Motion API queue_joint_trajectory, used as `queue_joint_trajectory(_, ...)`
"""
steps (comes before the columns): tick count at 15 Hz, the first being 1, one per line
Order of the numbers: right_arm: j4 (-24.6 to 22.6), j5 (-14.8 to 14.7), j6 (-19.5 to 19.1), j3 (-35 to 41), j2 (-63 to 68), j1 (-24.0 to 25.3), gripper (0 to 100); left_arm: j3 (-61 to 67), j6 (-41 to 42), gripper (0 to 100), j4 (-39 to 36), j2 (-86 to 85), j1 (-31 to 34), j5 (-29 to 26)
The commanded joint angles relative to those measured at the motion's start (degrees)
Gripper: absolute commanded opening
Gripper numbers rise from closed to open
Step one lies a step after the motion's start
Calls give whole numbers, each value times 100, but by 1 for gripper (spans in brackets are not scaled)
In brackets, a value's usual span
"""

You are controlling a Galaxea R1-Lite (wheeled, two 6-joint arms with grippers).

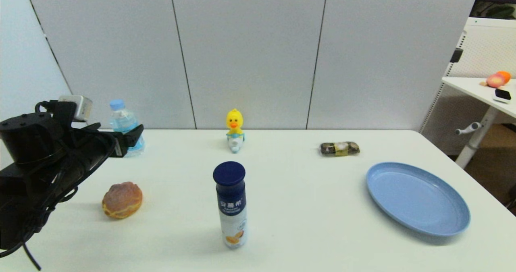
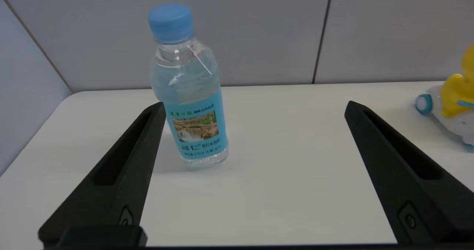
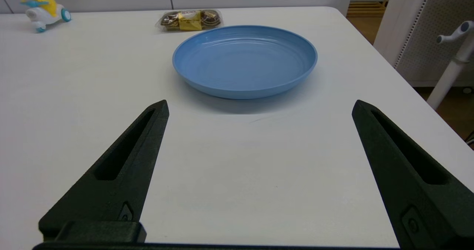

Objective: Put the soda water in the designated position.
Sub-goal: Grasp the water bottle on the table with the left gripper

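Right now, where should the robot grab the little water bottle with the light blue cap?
Probably around the labelled middle of the soda water, coming level from the front. It stands upright and its body is round, so the open left gripper could close on both sides. The cap end is narrower.

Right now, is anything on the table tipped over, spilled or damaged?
Nothing stands out. The soda water and the navy-capped bottle stand upright, capped. The blue plate lies flat. The open left gripper has not touched the soda water.

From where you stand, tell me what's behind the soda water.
Behind the soda water only the grey wall panels show, beyond the table edge. The open left gripper sits short of it; the bottle's base hides nothing visible.
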Motion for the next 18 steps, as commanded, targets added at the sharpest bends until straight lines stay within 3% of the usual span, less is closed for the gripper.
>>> queue_joint_trajectory(1,-2,-2,2,0,-1,0,100,-63,-62,100,-747,890,433,9)
queue_joint_trajectory(6,-2,-2,2,0,-1,0,100,-546,-704,100,-774,1321,494,9)
queue_joint_trajectory(18,-2,-2,2,0,-1,0,100,-1680,-765,100,-774,2200,688,-18)
